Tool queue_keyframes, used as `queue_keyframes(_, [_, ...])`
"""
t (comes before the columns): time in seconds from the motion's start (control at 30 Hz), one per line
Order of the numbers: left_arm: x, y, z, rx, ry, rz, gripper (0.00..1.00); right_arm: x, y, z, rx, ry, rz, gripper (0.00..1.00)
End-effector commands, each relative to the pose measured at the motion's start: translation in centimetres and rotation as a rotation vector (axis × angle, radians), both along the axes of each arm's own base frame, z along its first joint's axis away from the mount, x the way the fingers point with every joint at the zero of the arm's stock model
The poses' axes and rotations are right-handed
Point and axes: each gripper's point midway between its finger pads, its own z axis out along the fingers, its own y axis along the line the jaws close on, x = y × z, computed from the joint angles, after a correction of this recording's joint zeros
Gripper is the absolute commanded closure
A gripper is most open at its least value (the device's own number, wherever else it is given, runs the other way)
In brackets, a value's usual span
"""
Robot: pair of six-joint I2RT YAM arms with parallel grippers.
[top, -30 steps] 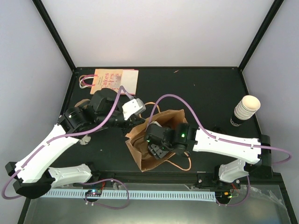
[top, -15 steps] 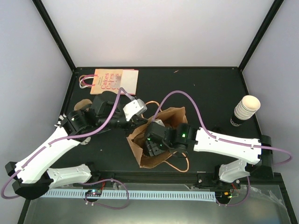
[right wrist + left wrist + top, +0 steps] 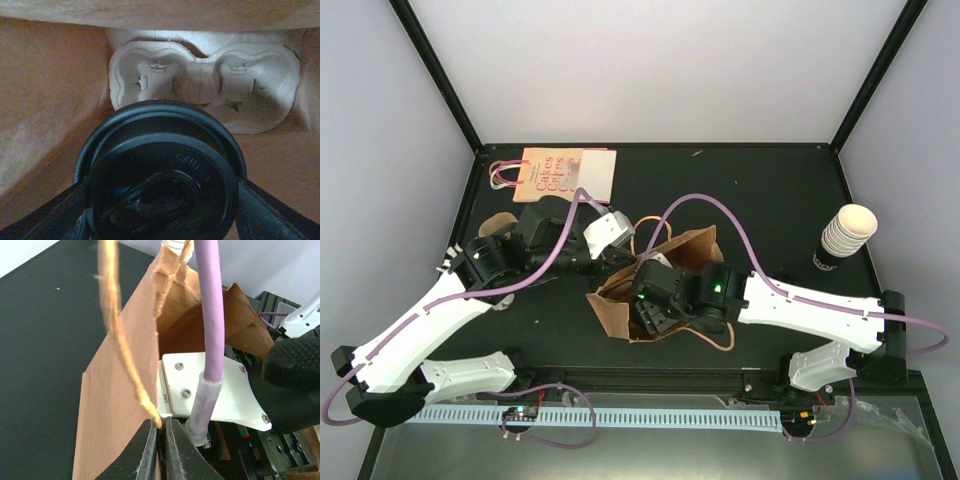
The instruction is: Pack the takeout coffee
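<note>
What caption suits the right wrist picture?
Inside a brown paper bag, the right gripper grips a round black plastic cup lid; a pale moulded pulp tray lies beyond.

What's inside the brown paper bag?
Inside the bag a pale cup tray lies at the far end. The right claw holds a cup in there too. Its black lid hides the cup's sides and whatever is underneath.

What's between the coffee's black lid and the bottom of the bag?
A pale moulded cup tray, at the paper bag's bottom beyond the black lid; the right wrist view shows it.
</note>
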Motion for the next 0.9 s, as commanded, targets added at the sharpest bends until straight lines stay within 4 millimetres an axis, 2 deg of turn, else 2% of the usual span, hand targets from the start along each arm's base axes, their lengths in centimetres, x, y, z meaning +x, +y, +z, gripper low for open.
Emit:
queue_keyframes(0.0, [0.4, -0.1, 2.2, -0.05, -0.04, 0.024, 0.86, 0.3, -0.9, -0.6, -0.067, -0.055, 0.089, 0.46])
queue_keyframes(0.17, [-0.1, 0.7, 4.1, -0.069, -0.039, 0.044, 0.58, -0.1, -1.2, -1.3, -0.099, -0.035, 0.118, 0.46])
queue_keyframes(0.27, [-1.5, 1.0, 5.5, -0.108, -0.024, 0.01, 0.48, -0.2, -1.2, -1.4, -0.095, -0.034, 0.124, 0.46])
queue_keyframes(0.37, [-3.6, 1.0, 6.6, -0.138, -0.025, -0.043, 0.42, -0.1, -0.9, -1.4, -0.094, -0.035, 0.127, 0.46])
queue_keyframes(0.47, [-5.6, 0.8, 6.8, -0.153, -0.032, -0.082, 0.4, -0.2, -0.2, -1.4, -0.076, -0.025, 0.14, 0.46])
queue_keyframes(0.63, [-8.1, 0.1, 5.8, -0.128, -0.049, -0.112, 0.43, 0.0, 1.0, -1.2, -0.05, -0.001, 0.146, 0.46])
queue_keyframes(0.77, [-9.7, -0.6, 5.3, -0.134, -0.053, -0.139, 0.53, 0.3, 1.5, -0.9, -0.037, 0.012, 0.153, 0.46])
queue_keyframes(0.87, [-11.2, -1.4, 4.4, -0.12, -0.057, -0.174, 0.57, 0.3, 1.5, -1.1, -0.036, 0.028, 0.153, 0.46])
